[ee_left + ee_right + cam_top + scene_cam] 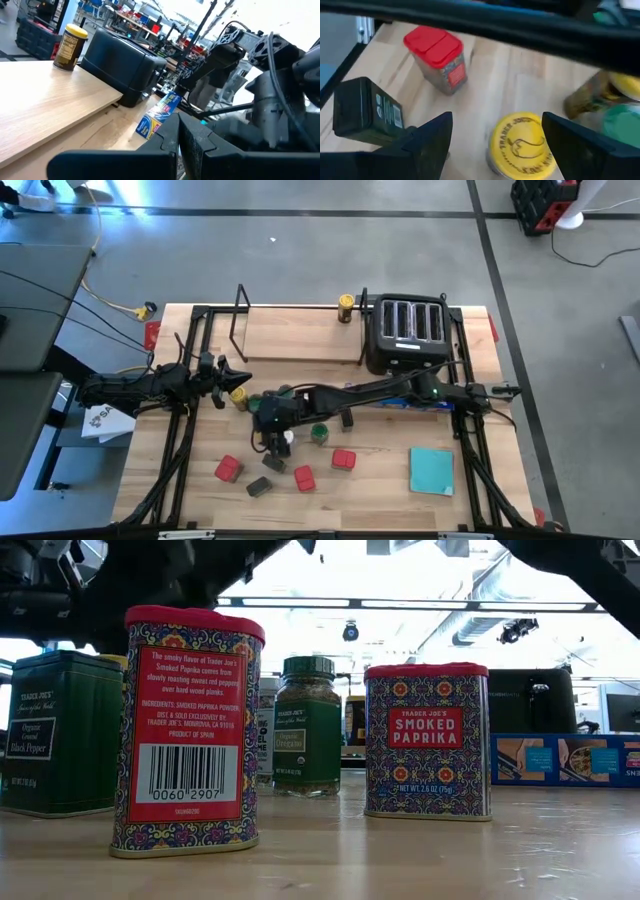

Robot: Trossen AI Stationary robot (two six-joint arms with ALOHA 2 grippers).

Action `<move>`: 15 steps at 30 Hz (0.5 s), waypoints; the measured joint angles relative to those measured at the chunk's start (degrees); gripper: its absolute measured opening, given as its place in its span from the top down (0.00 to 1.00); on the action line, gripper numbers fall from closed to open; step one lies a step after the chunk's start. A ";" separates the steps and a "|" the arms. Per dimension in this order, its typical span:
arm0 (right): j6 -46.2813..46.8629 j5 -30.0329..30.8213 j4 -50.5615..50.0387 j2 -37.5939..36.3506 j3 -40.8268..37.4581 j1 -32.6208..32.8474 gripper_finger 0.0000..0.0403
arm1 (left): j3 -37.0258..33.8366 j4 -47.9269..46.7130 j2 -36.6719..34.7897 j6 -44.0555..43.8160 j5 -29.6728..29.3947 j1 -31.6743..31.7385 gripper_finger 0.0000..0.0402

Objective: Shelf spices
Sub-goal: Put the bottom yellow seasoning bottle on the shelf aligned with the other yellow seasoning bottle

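Several spices stand on the table's near half: red tins (228, 469) (343, 459), a dark tin (259, 486) and a green-lidded jar (319, 433). One yellow-lidded jar (346, 307) stands on the shelf (300, 335), a light-wood plank at the back. My right gripper (497, 120) is open and slants down over the table's middle. Its fingers are still above and short of a yellow-lidded jar (520, 145) without touching it. My left gripper (235, 372) is shut and waits at the table's left, holding nothing.
A black toaster (405, 330) stands at the shelf's right end, and a long blue box (157, 117) lies in front of it. A flat teal square (432, 470) lies near right. In the right wrist view, a red tin (437, 57), a dark tin (365, 115) and another yellow-lidded jar (600, 95) crowd the gripper.
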 joint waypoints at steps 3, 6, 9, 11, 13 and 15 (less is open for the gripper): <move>0.42 -0.22 0.88 0.75 0.00 -0.34 0.25 | 0.02 -0.02 0.15 0.00 0.12 0.00 0.99; 0.86 -0.17 2.28 1.38 0.02 -0.44 0.25 | 0.02 -0.04 0.17 0.00 0.12 -0.02 0.99; 1.30 -0.08 1.85 1.37 0.02 -0.42 0.25 | 0.02 -0.04 0.17 0.00 0.12 0.00 0.99; 1.25 0.67 1.99 1.39 0.13 -0.36 0.25 | 0.02 -0.06 0.22 0.00 0.12 0.00 0.99; 1.31 0.61 1.07 1.39 0.71 -0.28 0.25 | 0.02 -0.06 0.28 0.00 0.12 0.00 0.99; 0.95 0.69 0.83 1.39 0.96 0.03 0.25 | 0.02 -0.08 0.28 0.00 0.12 0.00 0.99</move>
